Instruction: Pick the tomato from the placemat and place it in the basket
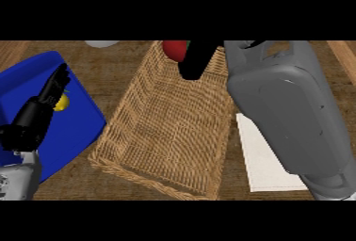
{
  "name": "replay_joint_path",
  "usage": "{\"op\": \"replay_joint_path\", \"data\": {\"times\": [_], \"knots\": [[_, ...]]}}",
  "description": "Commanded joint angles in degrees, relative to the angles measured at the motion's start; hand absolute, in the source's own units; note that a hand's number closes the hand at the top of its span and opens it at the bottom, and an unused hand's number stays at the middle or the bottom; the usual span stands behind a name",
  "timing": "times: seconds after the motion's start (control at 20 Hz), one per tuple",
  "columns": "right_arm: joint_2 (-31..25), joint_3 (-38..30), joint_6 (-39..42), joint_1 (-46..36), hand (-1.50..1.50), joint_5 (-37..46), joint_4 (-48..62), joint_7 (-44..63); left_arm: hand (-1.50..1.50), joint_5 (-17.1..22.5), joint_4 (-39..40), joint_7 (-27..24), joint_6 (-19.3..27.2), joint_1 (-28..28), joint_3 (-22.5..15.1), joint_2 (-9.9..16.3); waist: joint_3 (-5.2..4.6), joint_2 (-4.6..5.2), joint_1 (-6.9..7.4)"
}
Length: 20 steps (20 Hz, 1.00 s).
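The red tomato [174, 50] shows at the view's top, over the far end of the wicker basket [167, 141]. My right hand [194, 60] is against its right side, black fingers curled round it and hiding part of it. The grey right forearm crosses the basket's right rim and covers much of the white placemat [268, 162]. My left hand [31, 120] rests open at the left edge, fingers straight and pointing up over a blue plate [80, 122].
A small yellow object [63, 101] lies on the blue plate beside the left hand's fingers. A pale round thing [103, 43] is cut off at the top edge. Brown wooden counter [111, 70] surrounds the basket.
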Motion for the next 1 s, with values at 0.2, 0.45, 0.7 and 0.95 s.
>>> {"op": "replay_joint_path", "data": {"times": [0.2,0.45,0.7,0.95], "knots": [[2.8,-3.1,8.7,-3.3,-1.50,-5.5,3.3,7.4,0.00,0.0,2.3,-1.6,-0.3,-0.7,0.2,-0.6,0.02,0.05,0.14],[4.6,-5.6,5.2,-0.1,-1.50,-6.5,-1.8,8.1,0.00,-1.6,2.5,-4.0,0.5,0.3,-0.5,-1.3,0.04,0.05,0.05],[7.8,-11.5,-9.8,-0.5,-1.50,-2.6,-2.4,4.7,0.00,-2.0,1.4,1.0,1.0,-2.5,-1.7,-2.1,0.07,0.16,-0.15],[5.6,-17.6,-20.1,2.1,-1.50,2.4,-6.3,3.2,0.00,0.1,0.1,0.5,-0.3,-1.0,1.2,-0.1,0.10,0.02,-0.32]]}}
